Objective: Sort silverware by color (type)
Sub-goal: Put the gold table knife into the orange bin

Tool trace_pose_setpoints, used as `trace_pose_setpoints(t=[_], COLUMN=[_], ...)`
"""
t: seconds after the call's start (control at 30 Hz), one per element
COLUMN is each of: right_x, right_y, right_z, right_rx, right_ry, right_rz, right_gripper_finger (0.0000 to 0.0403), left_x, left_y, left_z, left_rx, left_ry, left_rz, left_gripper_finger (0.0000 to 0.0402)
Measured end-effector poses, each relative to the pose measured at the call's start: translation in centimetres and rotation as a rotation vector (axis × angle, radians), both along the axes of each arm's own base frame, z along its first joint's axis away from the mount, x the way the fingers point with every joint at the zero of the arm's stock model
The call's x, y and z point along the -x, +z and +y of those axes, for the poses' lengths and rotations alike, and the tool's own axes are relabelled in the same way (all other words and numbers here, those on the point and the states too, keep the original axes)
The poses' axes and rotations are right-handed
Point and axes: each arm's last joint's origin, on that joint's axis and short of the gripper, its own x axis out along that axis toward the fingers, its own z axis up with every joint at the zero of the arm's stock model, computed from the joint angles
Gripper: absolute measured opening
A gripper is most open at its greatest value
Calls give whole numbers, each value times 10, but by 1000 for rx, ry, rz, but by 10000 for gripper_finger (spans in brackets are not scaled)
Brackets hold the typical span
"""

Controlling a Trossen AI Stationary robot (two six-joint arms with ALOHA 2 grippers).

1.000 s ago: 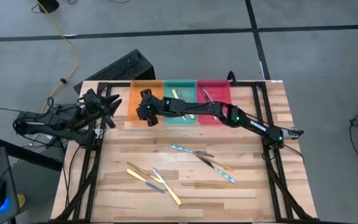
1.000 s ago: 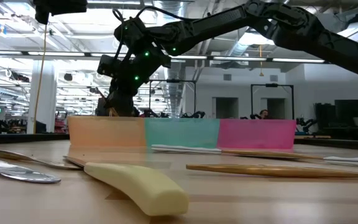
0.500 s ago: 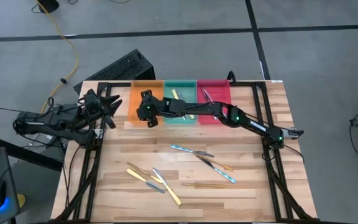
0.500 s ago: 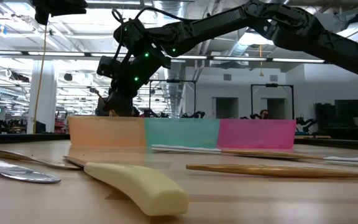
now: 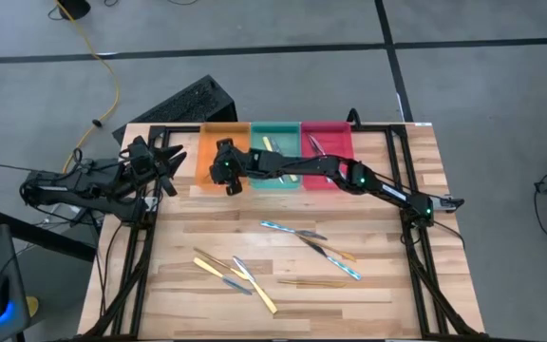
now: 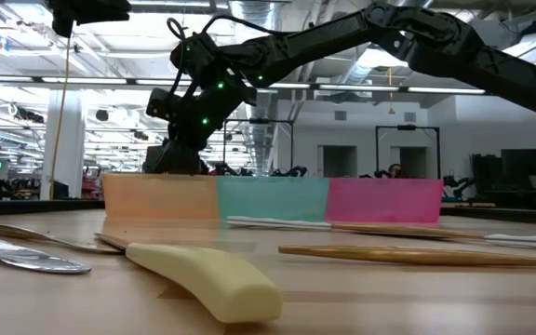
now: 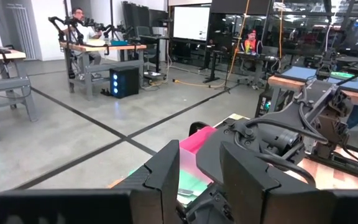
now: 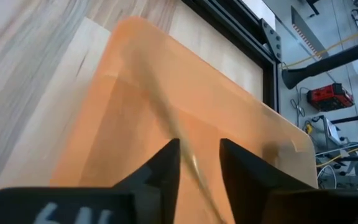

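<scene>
The left gripper waits at the table's left edge, fingers a little apart and empty. Over the orange tray, the right gripper has just spread its fingers (they were pinched a second ago), letting a thin bronze-gold utensil drop into it. More silverware lies loose on the table, unsorted.
</scene>
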Motion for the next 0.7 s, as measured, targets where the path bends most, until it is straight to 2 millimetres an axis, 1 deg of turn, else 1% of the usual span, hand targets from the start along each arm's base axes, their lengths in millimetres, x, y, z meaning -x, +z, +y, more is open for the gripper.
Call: trace_pose_setpoints(t=[0.2, 0.27, 0.3, 0.37, 0.5, 0.6, 0.7], right_x=[1, 3, 5, 11, 35, 62, 98], right_y=[3, 11, 19, 42, 102, 144, 182], right_z=[-1, 2, 2, 6, 20, 32, 44], right_rx=[16, 22, 24, 29, 10, -32, -108], right_ry=[-24, -33, -35, -33, -33, -45, -87], right_rz=[6, -3, -3, -25, -49, -35, 4], right_gripper_finger=[194, 204, 207, 211, 211, 208, 207], left_x=[0, 0, 0, 0, 0, 0, 0], left_y=[0, -1, -1, -2, -3, -3, -3], left_z=[0, 0, 0, 0, 0, 0, 0], left_rx=[0, 0, -1, -1, 4, 5, 6], left_ry=[0, 0, 0, 1, 1, 1, 1], left_rz=[0, 7, 13, 23, 26, 25, 27], left_gripper_finger=[100, 100, 100, 100, 100, 100, 100])
